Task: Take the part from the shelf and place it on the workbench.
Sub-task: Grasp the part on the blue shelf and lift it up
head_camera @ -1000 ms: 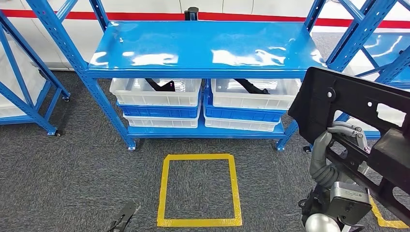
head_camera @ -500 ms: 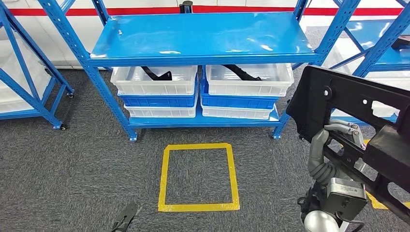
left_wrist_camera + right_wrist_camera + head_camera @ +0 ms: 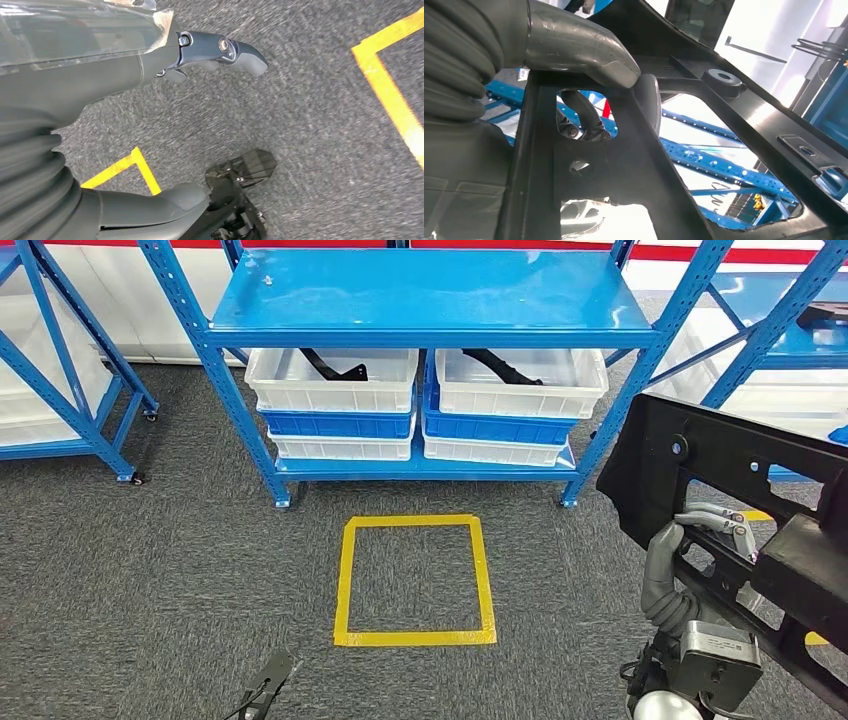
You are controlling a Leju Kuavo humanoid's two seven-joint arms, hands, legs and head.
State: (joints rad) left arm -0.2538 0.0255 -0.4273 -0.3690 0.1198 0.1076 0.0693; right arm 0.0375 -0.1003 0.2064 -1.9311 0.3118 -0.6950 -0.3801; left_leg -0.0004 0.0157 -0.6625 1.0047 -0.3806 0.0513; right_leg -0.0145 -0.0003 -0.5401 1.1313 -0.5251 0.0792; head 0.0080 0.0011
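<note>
Right hand: the right hand [image 3: 690,550] is gripping the part [image 3: 740,490], its thumb lying against one bar of the frame and its darker fingers [image 3: 722,518] curling over the top of the same bar; in the right wrist view the thumb [image 3: 589,52] is pressing on the bar while fingers are hooking through an opening.
Part: the large black frame with holes and cut-outs is being held up in the air on the robot's right side, tilted, well above the carpet and apart from the shelf.
Left hand: the left hand [image 3: 150,125] is hanging low over the floor, holding nothing, with its thumb and fingers [image 3: 225,50] spread apart; it is out of sight in the head view.
Shelf: the blue shelf [image 3: 420,295] is standing ahead of the robot, its top board bare and glossy.
Bins: white and blue bins [image 3: 335,400] are sitting stacked in two piles on the lower board, with black parts [image 3: 335,365] lying in the top white ones.
Floor: a yellow tape square [image 3: 415,580] is marking the grey carpet [image 3: 150,570] in front of the shelf.
</note>
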